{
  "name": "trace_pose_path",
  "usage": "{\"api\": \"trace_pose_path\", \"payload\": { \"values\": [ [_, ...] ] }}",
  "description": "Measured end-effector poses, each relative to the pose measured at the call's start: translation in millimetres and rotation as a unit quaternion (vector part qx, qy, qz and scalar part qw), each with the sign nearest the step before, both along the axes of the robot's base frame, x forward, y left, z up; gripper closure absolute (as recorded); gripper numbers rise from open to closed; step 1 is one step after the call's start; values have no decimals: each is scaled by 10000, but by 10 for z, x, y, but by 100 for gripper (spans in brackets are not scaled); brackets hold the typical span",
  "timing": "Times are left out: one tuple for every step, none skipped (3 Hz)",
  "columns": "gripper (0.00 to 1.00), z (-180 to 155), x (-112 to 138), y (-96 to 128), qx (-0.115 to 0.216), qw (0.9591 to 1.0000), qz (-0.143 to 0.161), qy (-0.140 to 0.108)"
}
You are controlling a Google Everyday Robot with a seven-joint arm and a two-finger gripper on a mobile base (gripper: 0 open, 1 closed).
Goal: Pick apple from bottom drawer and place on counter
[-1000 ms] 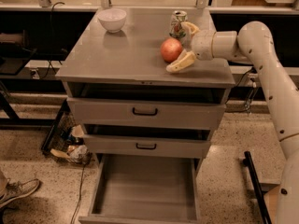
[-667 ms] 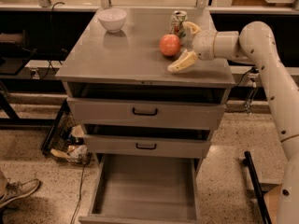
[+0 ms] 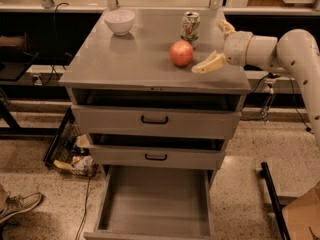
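The red-orange apple [image 3: 181, 53] rests on the grey counter [image 3: 135, 59], just in front of a soda can [image 3: 190, 27]. My gripper [image 3: 216, 45] is over the counter's right side, a little to the right of the apple and apart from it. Its two cream fingers [image 3: 210, 64] are spread wide open and hold nothing. The bottom drawer [image 3: 155, 204] is pulled out at the foot of the cabinet and I see nothing inside it.
A white bowl [image 3: 119, 21] stands at the counter's back left. The two upper drawers with black handles [image 3: 154, 120] are slightly ajar. A basket of clutter [image 3: 75, 161] lies on the floor left of the cabinet. A shoe [image 3: 17, 206] shows at bottom left.
The gripper has drawn back to the right, away from the apple. The apple has shifted slightly leftward and now sits free on the counter.
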State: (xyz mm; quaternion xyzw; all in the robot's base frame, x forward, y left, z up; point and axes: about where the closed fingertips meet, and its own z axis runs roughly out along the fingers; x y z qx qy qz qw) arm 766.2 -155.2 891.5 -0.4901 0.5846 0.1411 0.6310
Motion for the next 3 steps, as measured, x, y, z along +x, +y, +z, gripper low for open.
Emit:
{"api": "trace_pose_path", "payload": {
  "values": [
    [0,190,-179,-365,170,9986,-432,-244],
    [0,667,-461,-891,216,9923,-920,-795],
    [0,1031,-645,-1142,164,9883,-985,-1152]
  ]
}}
